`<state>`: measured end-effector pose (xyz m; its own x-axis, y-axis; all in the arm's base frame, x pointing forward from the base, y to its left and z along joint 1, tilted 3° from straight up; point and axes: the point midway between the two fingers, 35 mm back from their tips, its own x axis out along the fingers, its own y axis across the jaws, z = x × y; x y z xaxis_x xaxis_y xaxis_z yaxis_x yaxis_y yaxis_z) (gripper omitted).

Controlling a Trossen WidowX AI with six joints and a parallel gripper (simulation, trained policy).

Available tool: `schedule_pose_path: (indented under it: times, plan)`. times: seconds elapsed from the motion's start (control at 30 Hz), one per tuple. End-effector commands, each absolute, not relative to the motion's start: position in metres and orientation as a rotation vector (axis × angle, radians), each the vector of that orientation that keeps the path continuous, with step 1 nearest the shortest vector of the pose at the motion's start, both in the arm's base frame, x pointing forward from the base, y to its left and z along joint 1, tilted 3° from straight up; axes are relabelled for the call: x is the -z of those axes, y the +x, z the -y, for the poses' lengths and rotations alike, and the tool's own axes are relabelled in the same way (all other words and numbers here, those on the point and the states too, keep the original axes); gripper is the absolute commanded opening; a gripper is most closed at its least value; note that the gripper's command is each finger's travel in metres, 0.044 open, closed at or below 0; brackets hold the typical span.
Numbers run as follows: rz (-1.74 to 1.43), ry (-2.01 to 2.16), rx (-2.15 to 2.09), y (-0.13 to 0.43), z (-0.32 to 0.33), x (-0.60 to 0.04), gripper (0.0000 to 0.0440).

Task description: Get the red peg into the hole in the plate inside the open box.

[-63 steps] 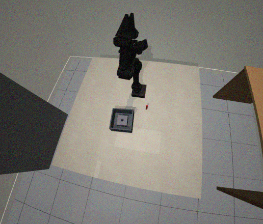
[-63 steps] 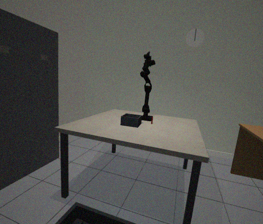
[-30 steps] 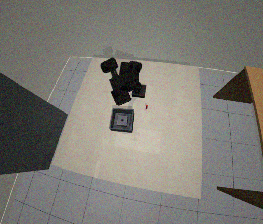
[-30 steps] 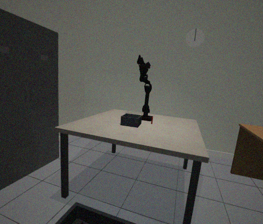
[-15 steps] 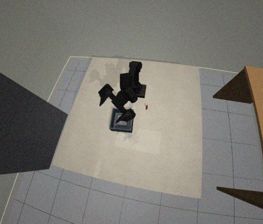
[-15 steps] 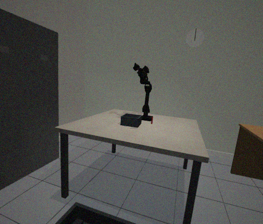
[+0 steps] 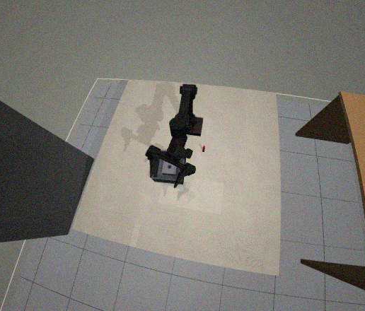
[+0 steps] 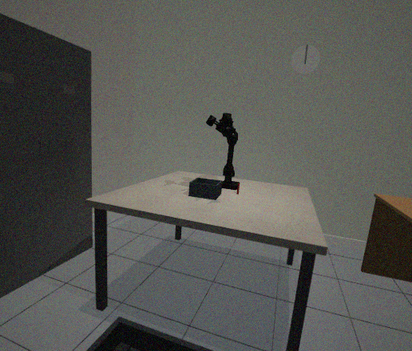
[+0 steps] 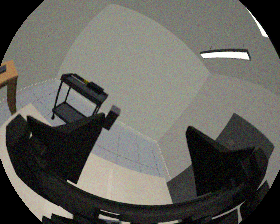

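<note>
The red peg stands upright on the table, to the right of the box and near the arm's base. The dark blue-grey open box stands left of the peg. Its pale bottom plate shows a dark hole, with nothing red in it. My gripper is open and empty, its two black fingers wide apart. It hangs high above the table, over the box in the top view, and hides part of it. The wrist view looks out across the room, with neither peg nor box in it.
The black arm base stands behind the peg. The pale table carries them. A dark cabinet is at the left, a wooden desk at the right. A dark cart shows in the wrist view.
</note>
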<state>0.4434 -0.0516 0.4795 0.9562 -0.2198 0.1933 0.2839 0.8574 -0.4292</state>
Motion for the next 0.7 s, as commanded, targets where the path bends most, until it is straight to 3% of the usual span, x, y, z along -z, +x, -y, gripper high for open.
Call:
schedule_pose_path:
  times: [0.0,0.67]
  plan:
    - [0.051,-0.419,0.237,0.446,0.047,-0.454,0.0440]
    - [-0.525,-0.060,0.110,0.413,-0.010,-0.305,0.0440]
